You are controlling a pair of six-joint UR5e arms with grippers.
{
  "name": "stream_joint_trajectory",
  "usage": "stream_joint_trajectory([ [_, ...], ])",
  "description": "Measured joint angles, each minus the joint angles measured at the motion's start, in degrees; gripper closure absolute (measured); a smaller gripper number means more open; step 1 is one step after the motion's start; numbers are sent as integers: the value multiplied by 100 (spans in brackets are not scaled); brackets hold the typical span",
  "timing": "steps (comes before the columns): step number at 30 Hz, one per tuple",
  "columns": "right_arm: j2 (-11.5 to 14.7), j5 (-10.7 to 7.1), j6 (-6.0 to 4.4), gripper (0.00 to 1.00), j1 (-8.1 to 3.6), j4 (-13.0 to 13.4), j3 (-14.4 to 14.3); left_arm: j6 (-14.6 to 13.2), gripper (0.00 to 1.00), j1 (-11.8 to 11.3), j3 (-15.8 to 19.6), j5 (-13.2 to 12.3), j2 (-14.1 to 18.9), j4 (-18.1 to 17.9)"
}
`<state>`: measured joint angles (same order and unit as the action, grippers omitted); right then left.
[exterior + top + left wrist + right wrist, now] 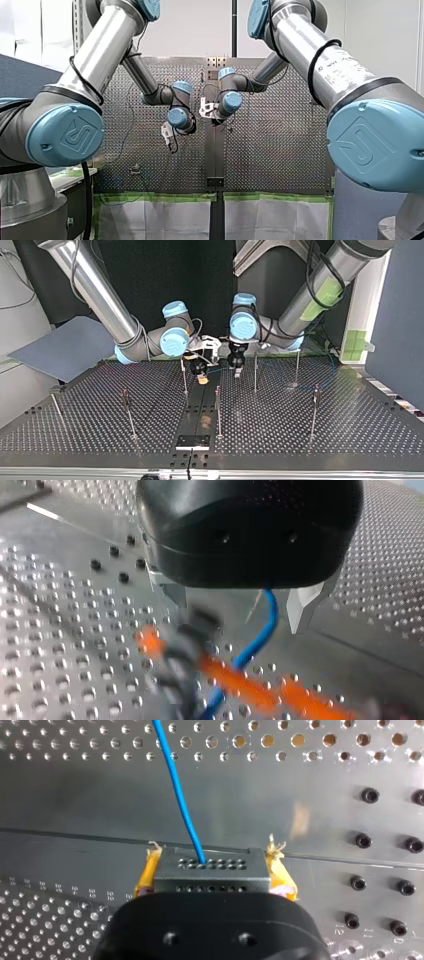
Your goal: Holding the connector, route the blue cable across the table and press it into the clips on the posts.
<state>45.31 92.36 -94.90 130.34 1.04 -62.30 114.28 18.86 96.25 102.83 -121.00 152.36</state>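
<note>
In the right wrist view my right gripper (212, 881) is shut on the grey connector (210, 869), a block with rows of small holes, its yellow pads (146, 872) on either side. The blue cable (179, 795) leaves the connector's face and runs away over the perforated table. In the left wrist view my left gripper (237, 600) is open; the blue cable (260, 635) passes loose between its metal fingers (302, 605) toward a blurred dark and orange shape. In the top view the right gripper (201, 374) and left gripper (238, 371) hang close together near the middle of the table's far part.
Thin posts stand on the table: one (184, 376) by the right gripper, one (218, 410) nearer the camera, one (255, 372) and another (297, 367) beside the left gripper, others (314, 410) (128, 412) further out. A black plate (192, 441) lies at the near edge.
</note>
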Motion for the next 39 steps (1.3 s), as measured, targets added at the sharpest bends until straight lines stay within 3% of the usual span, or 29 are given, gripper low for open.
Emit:
stream_joint_trajectory([
  [6, -4, 1, -3, 100, -1, 2, 0, 8, 3, 16, -189, 256, -185, 80],
  [7, -5, 2, -3, 100, -2, 2, 1, 5, 16, 25, -198, 289, -192, 82],
  [8, -6, 2, -3, 100, -2, 2, 1, 1, 38, 33, -203, 317, -197, 83],
  [9, -6, 2, -3, 100, -2, 2, 1, -1, 38, 43, -208, 345, -198, 86],
  [11, -6, 2, -3, 100, -6, 2, 1, -1, 75, 56, -211, 369, -198, 93],
  [12, -7, 2, -3, 100, -8, 2, 1, -2, 75, 62, -212, 378, -198, 100],
  [13, -6, 2, -3, 100, -10, 2, 2, -1, 86, 67, -212, 382, -197, 106],
  [15, -6, 2, -3, 100, -15, 2, 1, 3, 86, 72, -212, 388, -193, 124],
  [16, -5, 2, -3, 100, -17, 2, 2, 4, 100, 73, -212, 388, -192, 131],
  [30, 12, -6, 21, 100, -42, 0, 1, -1, 100, 133, -202, 652, 128, 409],
  [35, 160, -7, 18, 100, -46, -12, 1, -10, 100, 164, -141, 692, 263, 489],
  [39, 358, -7, -62, 100, -56, -29, 1, -15, 100, 181, -45, 698, 464, 510],
])
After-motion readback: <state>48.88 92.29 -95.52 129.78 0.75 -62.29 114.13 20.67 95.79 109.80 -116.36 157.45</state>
